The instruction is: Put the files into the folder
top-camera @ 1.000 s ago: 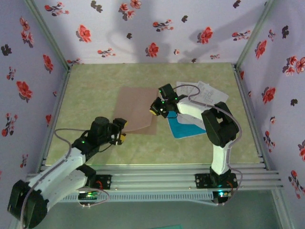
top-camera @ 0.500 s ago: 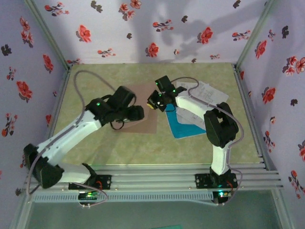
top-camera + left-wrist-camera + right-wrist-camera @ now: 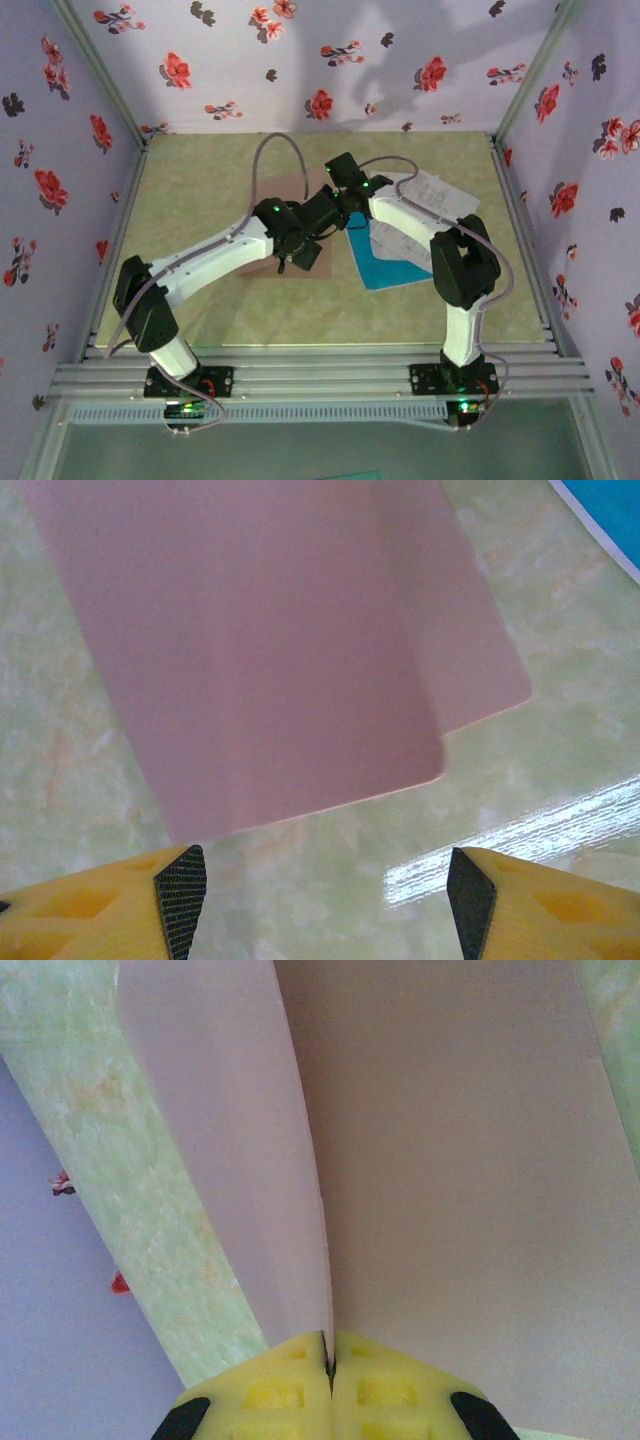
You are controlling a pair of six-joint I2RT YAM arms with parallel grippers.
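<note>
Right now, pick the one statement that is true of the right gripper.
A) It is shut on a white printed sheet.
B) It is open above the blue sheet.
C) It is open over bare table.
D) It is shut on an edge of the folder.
D: in the right wrist view the right gripper has its yellow jaws pressed together on a thin edge of the folder.

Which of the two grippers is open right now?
The left gripper: its yellow jaws stand wide apart near the folder, while the right gripper is shut on the folder's lifted flap.
</note>
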